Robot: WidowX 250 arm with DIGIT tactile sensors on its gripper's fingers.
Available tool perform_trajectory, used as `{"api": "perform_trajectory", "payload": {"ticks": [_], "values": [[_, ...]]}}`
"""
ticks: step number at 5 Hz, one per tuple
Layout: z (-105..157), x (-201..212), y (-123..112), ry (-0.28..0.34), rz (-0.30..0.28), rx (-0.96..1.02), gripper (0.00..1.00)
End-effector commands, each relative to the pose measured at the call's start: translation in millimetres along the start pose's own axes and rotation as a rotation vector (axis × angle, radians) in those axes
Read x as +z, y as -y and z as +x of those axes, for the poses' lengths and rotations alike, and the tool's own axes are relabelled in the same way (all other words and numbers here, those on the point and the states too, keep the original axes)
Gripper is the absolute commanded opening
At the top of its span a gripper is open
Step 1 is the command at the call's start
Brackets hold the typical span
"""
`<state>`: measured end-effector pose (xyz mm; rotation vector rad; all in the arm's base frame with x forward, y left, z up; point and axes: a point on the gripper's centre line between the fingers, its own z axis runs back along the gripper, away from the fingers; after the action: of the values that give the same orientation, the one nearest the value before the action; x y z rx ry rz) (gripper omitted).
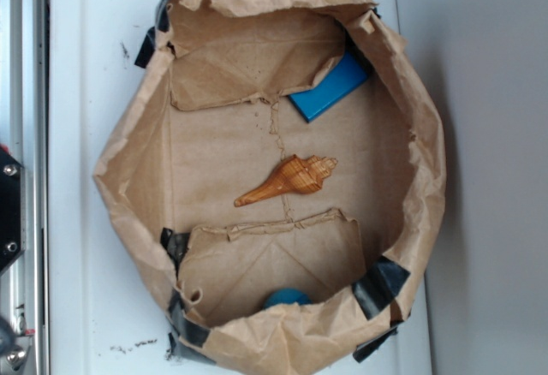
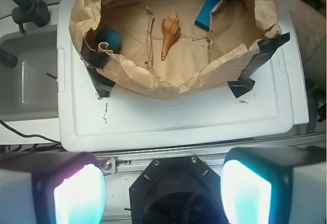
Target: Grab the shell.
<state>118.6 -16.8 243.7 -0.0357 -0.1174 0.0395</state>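
glossy shell point(image 1: 289, 179), crumpled matt paper bag point(image 1: 411, 118)

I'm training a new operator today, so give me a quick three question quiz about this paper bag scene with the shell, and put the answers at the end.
1. True or false: the gripper is already closed on the shell.
2. Multiple choice: what lies against the bag wall near the shell's wide end? A) a flat blue block B) a red cup C) a metal spoon
3. Short answer: where does the shell rest?

Key
1. False. In the wrist view the fingers are spread wide, outside the paper bag.
2. A, the flat blue block. The round teal object sits at the opposite wall.
3. On the bag floor near the middle, touching neither blue item.
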Motion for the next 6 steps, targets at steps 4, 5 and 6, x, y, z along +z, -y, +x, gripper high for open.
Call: {"api": "perform_trajectory", "payload": {"ticks": [4,5,6], "values": [[76,4,3,0.143,-0.024,0.044,1.00],[76,4,3,0.143,-0.024,0.044,1.00],[100,-48,-9,0.250,0.042,-0.013,1.00]]}}
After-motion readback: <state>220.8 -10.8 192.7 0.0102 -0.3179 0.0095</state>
